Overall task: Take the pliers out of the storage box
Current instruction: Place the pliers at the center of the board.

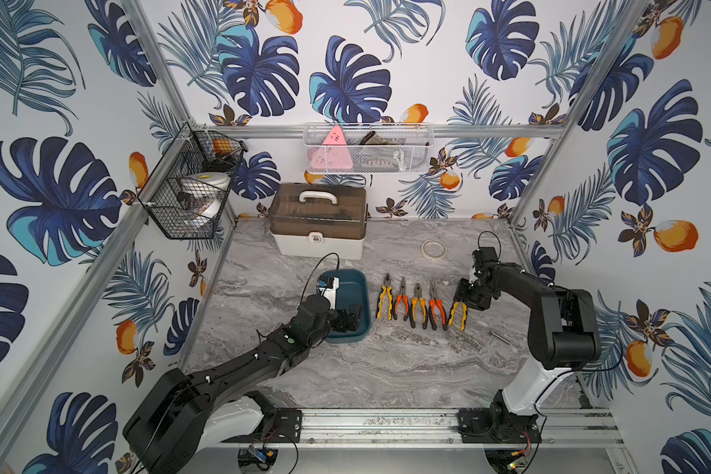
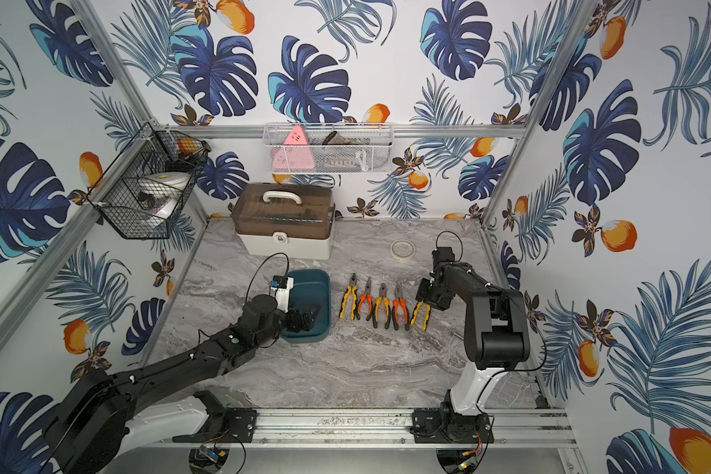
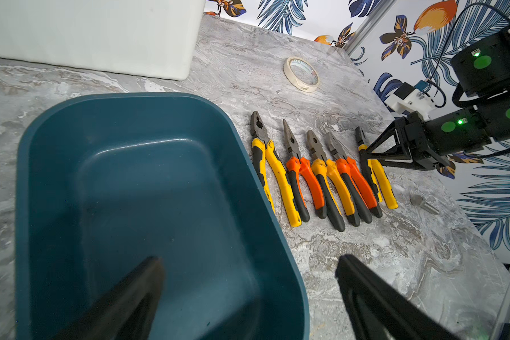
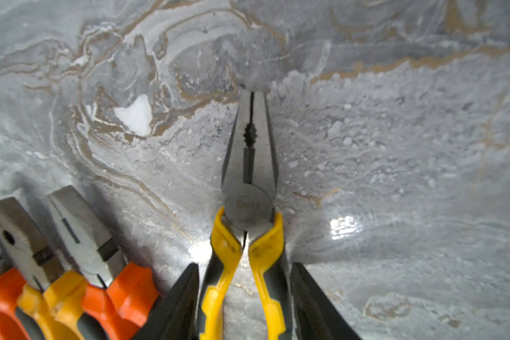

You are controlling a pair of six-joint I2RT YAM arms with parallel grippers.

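Straddling the fifth yellow-and-black pliers [image 4: 249, 164] on the grey marble table [image 3: 365, 265], right gripper [image 4: 243, 266] jaws narrowly parted.
All five pliers [image 3: 321, 176] lie beside the empty dark teal plastic tray [image 3: 130, 98]; left gripper [image 3: 249, 260] jaws gape wide over its rim. A skewed lift-off could snag a handle.

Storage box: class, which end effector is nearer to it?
Left. The left end effector hangs over the tray in front of the storage box; the right end effector straddles the pliers farthest from it.
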